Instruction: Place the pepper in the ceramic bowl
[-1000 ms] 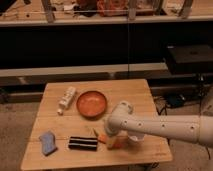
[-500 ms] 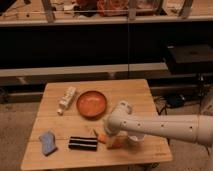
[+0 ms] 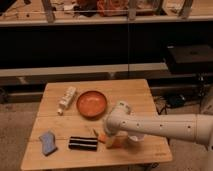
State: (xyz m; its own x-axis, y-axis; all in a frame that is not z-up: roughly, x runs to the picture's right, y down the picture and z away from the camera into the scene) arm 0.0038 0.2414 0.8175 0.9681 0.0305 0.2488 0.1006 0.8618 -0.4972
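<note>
On a wooden table (image 3: 135,95) before dark shelving (image 3: 75,45), the gripper (image 3: 113,140), jaws spread, hovers over the pepper (image 3: 99,136).

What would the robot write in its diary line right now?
end effector: open, low over pepper | ceramic bowl: empty | pepper: on table

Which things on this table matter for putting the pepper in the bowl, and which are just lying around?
Part of the job:
- pepper, by the table's front edge
- ceramic bowl, mid-table, nothing in it
- end effector, low over the table right beside the pepper

Just lying about:
- black striped block
- blue object
- white bottle lying on its side
</note>
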